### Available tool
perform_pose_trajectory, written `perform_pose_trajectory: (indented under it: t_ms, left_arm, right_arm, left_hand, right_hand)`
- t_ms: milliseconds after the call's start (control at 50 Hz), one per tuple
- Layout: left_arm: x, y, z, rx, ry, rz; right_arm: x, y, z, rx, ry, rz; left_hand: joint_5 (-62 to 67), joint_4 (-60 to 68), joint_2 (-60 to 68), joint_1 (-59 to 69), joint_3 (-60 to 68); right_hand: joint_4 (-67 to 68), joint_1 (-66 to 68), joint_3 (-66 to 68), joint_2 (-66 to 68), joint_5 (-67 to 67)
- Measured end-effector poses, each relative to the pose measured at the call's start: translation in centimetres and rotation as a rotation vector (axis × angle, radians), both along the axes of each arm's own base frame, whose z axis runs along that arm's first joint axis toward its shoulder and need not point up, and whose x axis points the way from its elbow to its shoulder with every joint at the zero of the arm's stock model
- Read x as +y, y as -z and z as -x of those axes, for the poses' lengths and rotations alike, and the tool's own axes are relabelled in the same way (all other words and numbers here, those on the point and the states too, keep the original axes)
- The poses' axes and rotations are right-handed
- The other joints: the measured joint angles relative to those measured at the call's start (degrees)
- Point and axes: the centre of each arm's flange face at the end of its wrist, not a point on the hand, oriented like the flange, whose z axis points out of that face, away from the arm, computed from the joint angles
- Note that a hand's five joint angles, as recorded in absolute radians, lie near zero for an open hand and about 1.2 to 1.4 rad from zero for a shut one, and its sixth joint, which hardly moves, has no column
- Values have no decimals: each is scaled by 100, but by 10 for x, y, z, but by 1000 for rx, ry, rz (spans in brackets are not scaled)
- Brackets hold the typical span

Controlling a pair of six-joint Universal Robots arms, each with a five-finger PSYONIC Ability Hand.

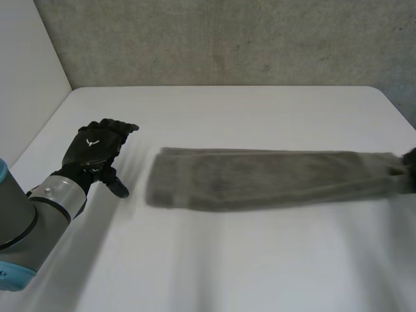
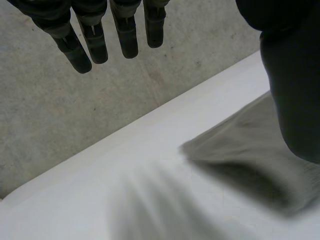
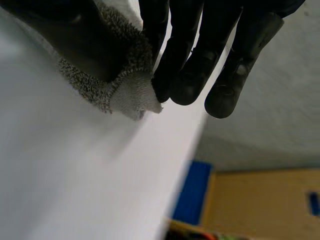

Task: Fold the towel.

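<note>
Towel (image 1: 273, 179) is stretched out as a long folded strip across the white table's (image 1: 227, 260) middle. Its corner by the table's right edge is pinched between the right hand's (image 3: 200, 50) thumb and fingers. Left hand (image 1: 97, 149) is held over the table's left side, fingers straight and loose, apart from the cloth.

The head camera looks down from behind over the whole table (image 1: 227, 260). Each wrist camera sits close in, sharing one end of the towel (image 1: 260, 179) with it.
</note>
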Motion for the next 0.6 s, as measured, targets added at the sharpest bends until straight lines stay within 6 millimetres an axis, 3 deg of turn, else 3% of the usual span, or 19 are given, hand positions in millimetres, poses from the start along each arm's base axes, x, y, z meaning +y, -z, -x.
perform_pose_trajectory:
  t_ms: [80,160,200,240,280,300,320,380,420,500,580,600]
  left_arm:
    - [0,-2,-1,2,-3,6]
    - [0,-3,0,3,-3,10]
    - [0,-4,0,4,-2,14]
    - [0,-5,1,4,-1,15]
    - [0,-6,1,5,-1,18]
    - [0,-6,1,5,-1,19]
    - [0,-6,2,5,-1,20]
    - [0,-7,2,5,0,22]
    - [0,-6,2,5,1,21]
    - [0,-6,2,5,1,20]
    - [0,-5,2,4,1,18]
    - [0,-5,2,4,1,18]
  right_arm:
    - [-12,-17,15,84,43,49]
    - [-16,-34,-4,70,17,109]
    - [-13,-49,-39,24,-51,166]
    - [-7,-56,-62,-3,-100,192]
    - [9,-67,-111,-56,-217,230]
    - [14,-69,-123,-67,-247,237]
    - [30,-72,-154,-95,-326,252]
    - [55,-72,-195,-127,-438,263]
    - [86,-64,-236,-149,-562,260]
    - [127,-44,-279,-162,-702,241]
    - [155,-28,-301,-164,-788,222]
    - [160,-23,-305,-163,-804,214]
  left_hand:
    - [0,0,0,0,0]
    - [0,0,0,0,0]
    - [0,0,0,-1,0]
    - [1,0,0,0,0]
    - [6,0,0,0,0]
    - [8,0,0,0,0]
    - [9,0,0,0,0]
    - [10,0,0,0,0]
    - [10,0,0,0,0]
    - [11,0,0,0,0]
    - [11,0,0,0,0]
    - [11,0,0,0,0]
  right_hand:
    - [0,23,0,0,0]
    - [0,49,0,0,1]
    - [0,50,0,36,1]
    - [0,54,0,66,1]
    - [0,72,0,81,1]
    - [0,78,0,81,-5]
    - [0,80,0,81,1]
    - [0,93,0,81,1]
    - [0,97,0,81,8]
    - [0,98,0,81,9]
    - [0,98,0,81,8]
    - [-563,-450,-525,-468,-472]
